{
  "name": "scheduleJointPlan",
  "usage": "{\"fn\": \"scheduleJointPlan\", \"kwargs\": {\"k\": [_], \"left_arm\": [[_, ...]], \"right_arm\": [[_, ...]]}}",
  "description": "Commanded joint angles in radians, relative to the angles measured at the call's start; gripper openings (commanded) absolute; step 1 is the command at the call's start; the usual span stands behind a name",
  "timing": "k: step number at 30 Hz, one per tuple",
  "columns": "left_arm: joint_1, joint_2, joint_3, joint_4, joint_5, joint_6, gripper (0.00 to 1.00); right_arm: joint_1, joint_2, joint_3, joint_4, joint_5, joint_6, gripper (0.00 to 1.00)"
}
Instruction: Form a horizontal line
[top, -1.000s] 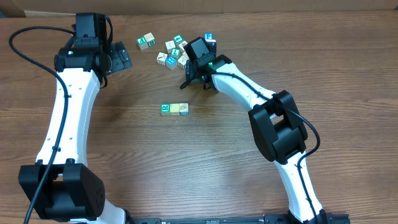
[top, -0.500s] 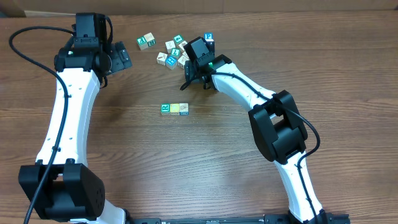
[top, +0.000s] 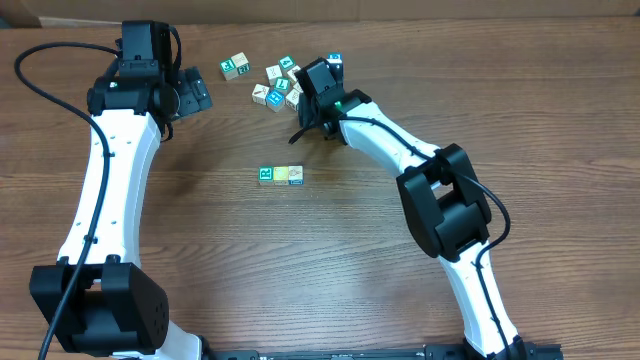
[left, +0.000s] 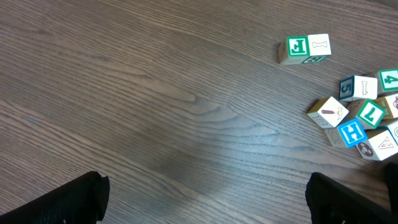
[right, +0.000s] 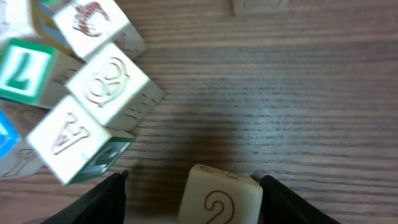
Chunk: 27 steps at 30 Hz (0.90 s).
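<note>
Several cubes sit touching in a short row (top: 281, 175) at mid-frame, so the line looks part done; the right claw (right: 189, 186) straddles a cube marked 2 (right: 219, 198) beside the upper pile (top: 279, 86), not yet pinching, left claw (left: 205, 190) spread wide.

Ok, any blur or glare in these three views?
Overhead: sharp, evenly lit, no glare on the table. Left wrist: wood grain crisp, letters on the loose blocks legible. Right wrist: very close and soft, the block marked 2 slightly blurred.

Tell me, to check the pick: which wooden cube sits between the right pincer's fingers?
The cream wooden cube bearing a red 2; it alone lies between the black fingers; other cubes cluster left.
</note>
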Motion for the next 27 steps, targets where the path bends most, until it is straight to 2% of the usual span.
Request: {"fn": "scheduleJointPlan", "kwargs": {"k": [1, 9, 13, 15, 18, 19, 27], "left_arm": [[-0.002, 0.003, 0.002, 0.002, -0.017, 0.004, 1.0], [-0.002, 0.003, 0.002, 0.002, -0.017, 0.004, 0.99], [-0.002, 0.003, 0.002, 0.002, -0.017, 0.004, 0.99], [-0.002, 0.003, 0.002, 0.002, -0.017, 0.004, 1.0], [-0.002, 0.003, 0.002, 0.002, -0.017, 0.004, 0.99], [-0.002, 0.003, 0.002, 0.002, -0.017, 0.004, 0.99], [-0.002, 0.003, 0.002, 0.002, -0.017, 0.004, 0.99]], "right_arm": [[-0.013, 0.025, 0.027, 0.011, 0.027, 0.026, 0.62], [-0.015, 0.025, 0.027, 0.025, 0.079, 0.026, 0.6], [-0.015, 0.025, 0.027, 0.041, 0.078, 0.026, 0.55], [-0.015, 0.023, 0.031, 0.048, 0.079, 0.025, 0.49], [-0.015, 0.01, 0.037, 0.031, 0.077, 0.026, 0.3], [-0.015, 0.004, 0.037, 0.025, 0.075, 0.026, 0.28], [-0.015, -0.081, 0.037, -0.07, 0.075, 0.026, 0.28]]}}
